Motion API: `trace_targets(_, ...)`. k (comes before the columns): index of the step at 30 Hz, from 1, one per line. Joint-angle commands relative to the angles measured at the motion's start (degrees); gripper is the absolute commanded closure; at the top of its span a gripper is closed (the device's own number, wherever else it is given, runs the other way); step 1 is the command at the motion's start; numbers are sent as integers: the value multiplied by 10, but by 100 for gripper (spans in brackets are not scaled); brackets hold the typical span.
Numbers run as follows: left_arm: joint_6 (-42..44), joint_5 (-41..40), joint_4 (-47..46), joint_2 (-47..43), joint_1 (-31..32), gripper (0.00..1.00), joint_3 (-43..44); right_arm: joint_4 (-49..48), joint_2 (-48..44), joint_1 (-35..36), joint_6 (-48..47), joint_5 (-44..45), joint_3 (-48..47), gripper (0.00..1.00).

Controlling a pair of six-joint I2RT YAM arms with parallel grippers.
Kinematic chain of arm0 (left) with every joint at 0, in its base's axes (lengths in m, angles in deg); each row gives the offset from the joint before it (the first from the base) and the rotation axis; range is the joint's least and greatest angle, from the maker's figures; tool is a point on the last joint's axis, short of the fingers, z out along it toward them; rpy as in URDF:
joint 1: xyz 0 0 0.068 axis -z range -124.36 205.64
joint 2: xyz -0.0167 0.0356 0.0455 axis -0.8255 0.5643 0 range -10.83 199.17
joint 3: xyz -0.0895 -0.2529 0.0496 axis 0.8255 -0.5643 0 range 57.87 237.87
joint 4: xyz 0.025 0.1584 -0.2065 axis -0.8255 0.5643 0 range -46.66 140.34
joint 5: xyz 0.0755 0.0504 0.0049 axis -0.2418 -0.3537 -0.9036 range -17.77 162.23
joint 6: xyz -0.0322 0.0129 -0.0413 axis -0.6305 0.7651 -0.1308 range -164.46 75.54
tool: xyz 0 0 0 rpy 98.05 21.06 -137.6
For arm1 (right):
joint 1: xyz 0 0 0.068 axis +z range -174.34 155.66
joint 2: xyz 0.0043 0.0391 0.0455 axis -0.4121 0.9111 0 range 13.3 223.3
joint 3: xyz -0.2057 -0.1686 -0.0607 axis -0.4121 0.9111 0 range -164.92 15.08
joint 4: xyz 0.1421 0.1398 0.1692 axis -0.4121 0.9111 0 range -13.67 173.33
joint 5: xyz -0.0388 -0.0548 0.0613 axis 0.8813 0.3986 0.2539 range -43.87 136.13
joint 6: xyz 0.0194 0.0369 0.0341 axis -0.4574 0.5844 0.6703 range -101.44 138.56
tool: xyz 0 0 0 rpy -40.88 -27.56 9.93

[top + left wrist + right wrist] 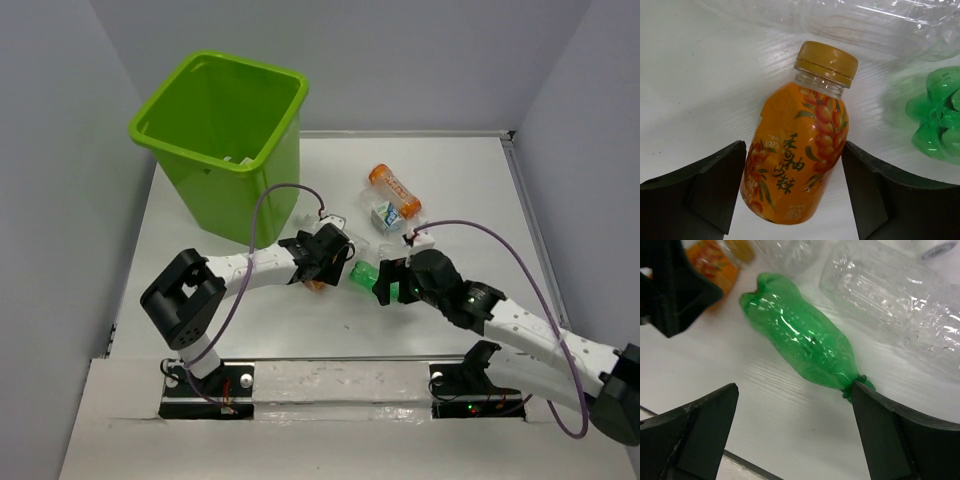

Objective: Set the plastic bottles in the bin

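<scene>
Pickup is looking like the step in hand, with no bottle lifted yet. At far left the bin (225, 130) is standing upright at the back corner of the worktop (300, 320), open mouth up. Just in front of it, the left gripper (792, 150) is reaching down over a small orange juice bottle (810, 115) that is lying on its side; its fingers (705, 185) are spread and flanking the bottle's lower half, not clamping it. Next along, a crumpled green bottle (800, 340) is lying close beside the orange one. The right gripper (794, 390) is hovering over it with fingers (890, 435) released and wide apart, one tip sitting near the bottle's neck. Clear bottles (890, 305) are lying just behind, and a second orange bottle (395, 190) is waiting further back on the right. Judging from this, each arm is needing to close on its bottle, and the right one is probably needing to centre on the green body first, then lift and carry leftward over the bin's rim
</scene>
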Motion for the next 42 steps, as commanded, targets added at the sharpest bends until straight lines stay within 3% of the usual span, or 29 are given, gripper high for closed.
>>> trace_targets(1, -4, 18, 15, -21, 1, 18, -2, -8, 83, -1, -26, 17, -50, 0)
trace_targets(10, -21, 53, 5, -100, 1, 51, -57, -15, 217, -1, -47, 56, -111, 0)
trace_targets(12, -23, 73, 5, -157, 1, 59, -65, -18, 236, -1, -63, 41, -123, 0)
trace_targets(19, -29, 107, 28, -306, 2, 59, -24, -22, 306, -1, -68, 0, -149, 0)
trace_targets(25, -14, 70, 43, -377, 1, 59, 108, -45, 320, -1, -45, -35, -115, 12)
trace_targets(26, -7, 63, 25, -380, 0, 59, 120, -46, 319, -1, -43, -36, -110, 20)
trace_targets(27, 1, 55, 13, -383, -1, 59, 133, -47, 316, -1, -40, -37, -105, 20)
trace_targets(28, 14, 41, 4, -380, -3, 59, 147, -48, 309, -1, -35, -40, -100, 29)
trace_targets(30, 29, 25, 4, -367, -21, 58, 211, -48, 295, -1, -30, -42, -88, 37)
trace_targets(31, 43, 0, 7, -351, -29, 58, 254, -48, 276, 6, -23, -44, -84, 47)
trace_targets(32, 48, -10, 6, -343, -40, 58, 271, -48, 264, 11, -20, -48, -80, 51)
trace_targets(33, 51, -15, -1, -336, -77, 58, 286, -49, 253, 11, -17, -51, -72, 56)
trace_targets(36, 43, -2, -24, -307, -176, 59, 328, -42, 202, 35, 4, -52, -61, 58)
trace_targets(39, 31, -21, -48, -264, -233, 60, 357, -10, 150, 74, 29, -13, -64, 59)
trace_targets(42, 12, 10, -44, -211, -304, 59, 389, 10, 109, 100, 40, -8, -80, 59)
